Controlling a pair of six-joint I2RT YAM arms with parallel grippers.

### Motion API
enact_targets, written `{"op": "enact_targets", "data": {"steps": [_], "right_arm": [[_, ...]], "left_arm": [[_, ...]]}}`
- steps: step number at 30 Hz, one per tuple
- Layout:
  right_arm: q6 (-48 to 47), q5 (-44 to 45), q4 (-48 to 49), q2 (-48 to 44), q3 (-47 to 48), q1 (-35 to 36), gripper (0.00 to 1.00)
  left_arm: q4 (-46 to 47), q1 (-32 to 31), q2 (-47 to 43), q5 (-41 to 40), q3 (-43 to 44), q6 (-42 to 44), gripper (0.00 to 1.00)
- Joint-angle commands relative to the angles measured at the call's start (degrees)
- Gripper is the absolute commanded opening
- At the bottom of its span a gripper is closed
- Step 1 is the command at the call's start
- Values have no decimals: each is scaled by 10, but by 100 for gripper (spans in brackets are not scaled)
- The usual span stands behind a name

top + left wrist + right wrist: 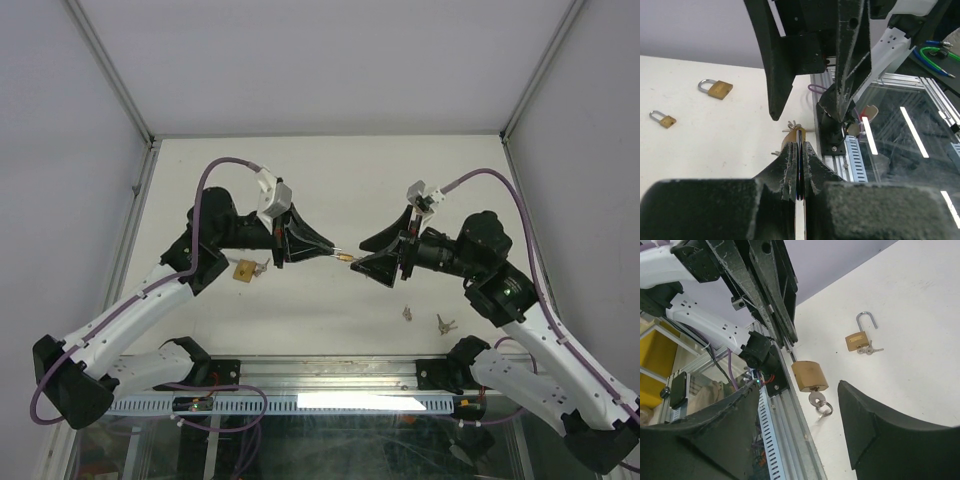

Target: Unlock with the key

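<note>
A brass padlock (345, 258) hangs in mid-air between the two arms. My left gripper (333, 252) is shut on its top end, and in the left wrist view the left gripper (799, 146) pinches a thin dark edge with the brass padlock (794, 137) just past the tips. Seen from the right wrist, the padlock (810, 375) has the key (816, 398) in its bottom, a key ring (824, 408) dangling from it. My right gripper (799, 386) stands open, its fingers apart on either side of the key and not touching it; it is also visible from above (360, 256).
A second brass padlock (244, 270) with a raised shackle and keys lies on the table under the left arm (859, 339). Two more padlocks (715, 88) (663, 119) lie on the white table. Small metal items (407, 313) (444, 323) lie near the aluminium rail (330, 375) at the front.
</note>
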Motion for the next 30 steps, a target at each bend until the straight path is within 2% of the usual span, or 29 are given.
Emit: {"op": "enact_targets", "data": {"steps": [1,4,6,10,13,20,23,27,30], "right_arm": [[-50,-22,35,-1,4,1,67],[-64,8,23,-11,3,2,68],[-74,42,2,-16,2,2,69],[-77,69,-15,-20,-12,1,69],[-73,82,-17,-21,-23,1,69],[-56,131,4,-17,-67,1,69],[-60,142,14,9,-69,1,69],[-79,146,1,61,-41,-1,70],[-89,146,-9,95,-18,-5,70]], "left_arm": [[27,19,-8,-37,-11,-48,0],[-14,62,-3,-81,-30,-32,0],[-29,117,13,-86,-44,-42,0],[-4,223,64,-65,-76,-40,0],[6,261,113,-61,-81,-19,0],[91,285,283,-25,-31,-41,0],[106,285,351,-18,4,-97,0],[121,284,415,-19,6,-174,0],[131,289,453,-51,8,-205,0]]}}
